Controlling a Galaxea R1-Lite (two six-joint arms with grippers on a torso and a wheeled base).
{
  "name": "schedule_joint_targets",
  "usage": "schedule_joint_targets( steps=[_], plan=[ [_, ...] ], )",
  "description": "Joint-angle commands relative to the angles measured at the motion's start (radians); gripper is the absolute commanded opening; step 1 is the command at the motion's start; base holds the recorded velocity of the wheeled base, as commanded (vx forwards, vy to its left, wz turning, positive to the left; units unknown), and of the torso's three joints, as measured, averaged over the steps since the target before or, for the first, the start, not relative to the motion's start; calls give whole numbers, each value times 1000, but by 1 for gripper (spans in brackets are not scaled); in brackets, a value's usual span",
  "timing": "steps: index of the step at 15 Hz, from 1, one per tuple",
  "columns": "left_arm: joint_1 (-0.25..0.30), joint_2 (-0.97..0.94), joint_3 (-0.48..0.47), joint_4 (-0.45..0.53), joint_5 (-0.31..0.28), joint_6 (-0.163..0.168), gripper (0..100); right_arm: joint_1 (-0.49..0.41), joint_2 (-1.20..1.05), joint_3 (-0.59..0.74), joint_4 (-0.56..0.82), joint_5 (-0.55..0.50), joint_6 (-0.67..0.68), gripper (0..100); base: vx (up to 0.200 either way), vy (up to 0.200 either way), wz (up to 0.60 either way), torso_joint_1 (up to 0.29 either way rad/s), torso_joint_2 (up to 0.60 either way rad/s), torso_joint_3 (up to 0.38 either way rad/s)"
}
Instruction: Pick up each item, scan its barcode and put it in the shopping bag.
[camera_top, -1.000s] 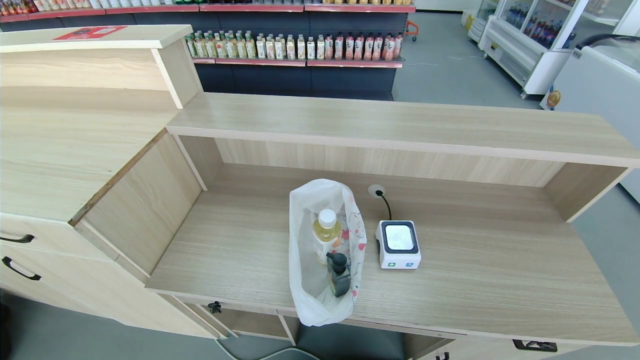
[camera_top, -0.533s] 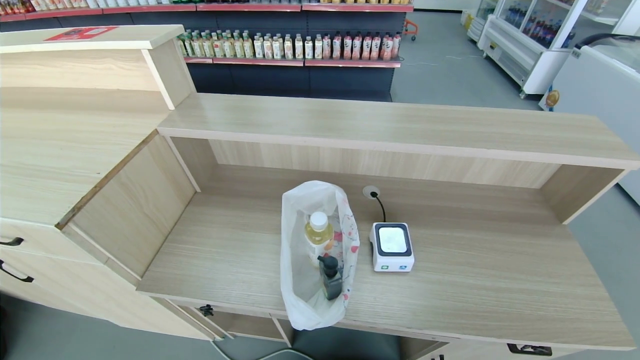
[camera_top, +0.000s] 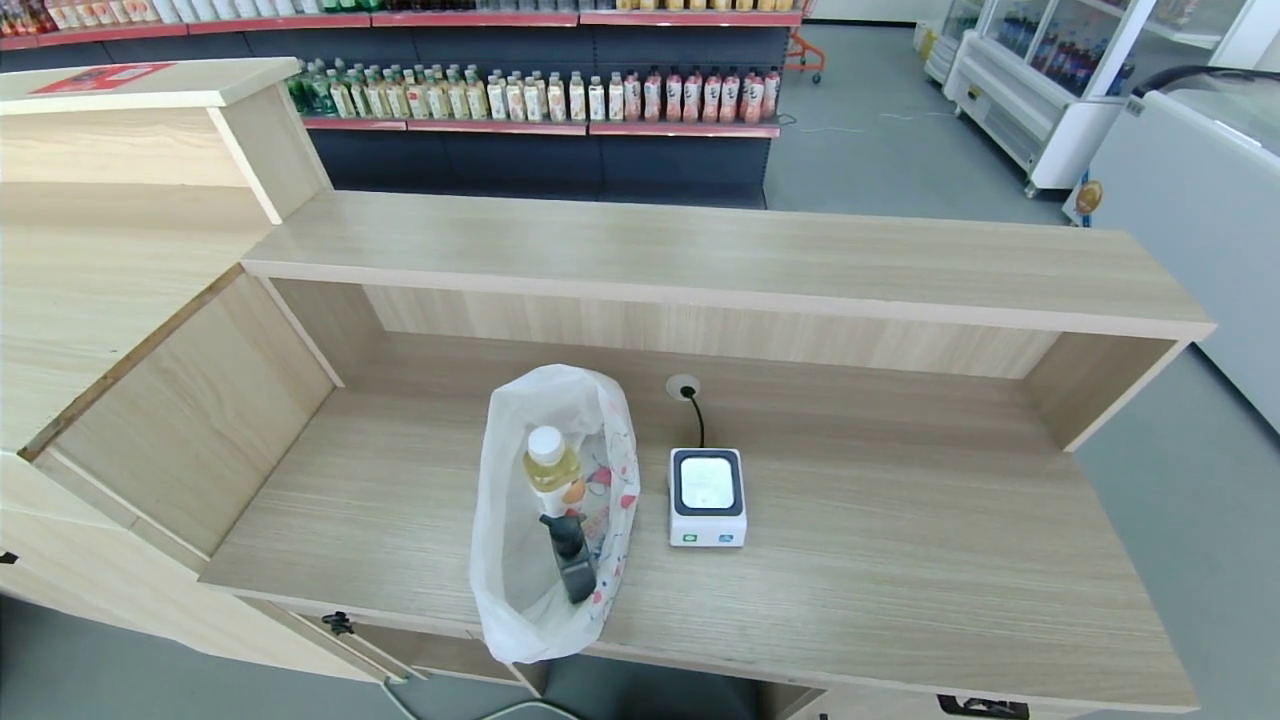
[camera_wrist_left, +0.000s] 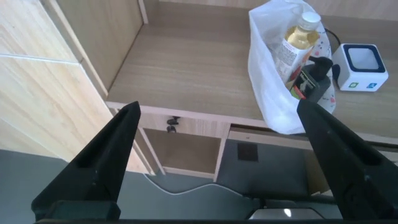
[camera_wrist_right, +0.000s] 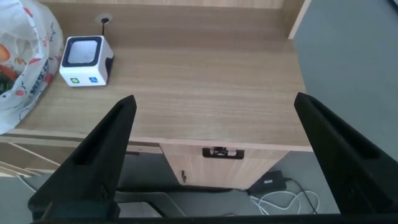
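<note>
Left wrist view: the left gripper (camera_wrist_left: 217, 107) gapes wide, fingers holding nothing; the right gripper (camera_wrist_right: 214, 98) likewise. One white plastic shopping bag (camera_top: 515, 600) holds two bottles, a white-capped yellow drink bottle (camera_top: 551, 468) and a dark pump bottle (camera_top: 575, 565); one white box-shaped scanner (camera_top: 707, 497) sits just beside the bag

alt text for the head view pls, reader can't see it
A white plastic shopping bag stands open on a wooden checkout counter, holding a white-capped bottle of yellow drink and a dark pump bottle. A small white barcode scanner sits to its right, and shelves of bottled drinks stand behind.
</note>
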Motion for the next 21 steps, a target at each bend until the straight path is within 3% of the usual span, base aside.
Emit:
schedule_joint_targets(
  steps=[1,7,11,12,21],
  plan=[
    [-2,11,0,0,0,1,100,-2,3,0,0,0,-1,100,200,0,0,2,2,2],
    [-2,-1,0,-2,0,-2,100,-2,3,0,0,1,-11,100,200,33,0,-1,1,1],
    [-2,-1,0,0,0,-2,100,-2,3,0,0,1,-11,100,0,0,0,0,0,0],
    [-2,-1,0,0,0,-3,100,-2,3,0,0,1,-10,0,0,0,0,0,0,0],
    [-2,-1,0,0,0,-3,100,-2,3,0,0,-3,27,0,0,0,0,0,0,0]
  ],
)
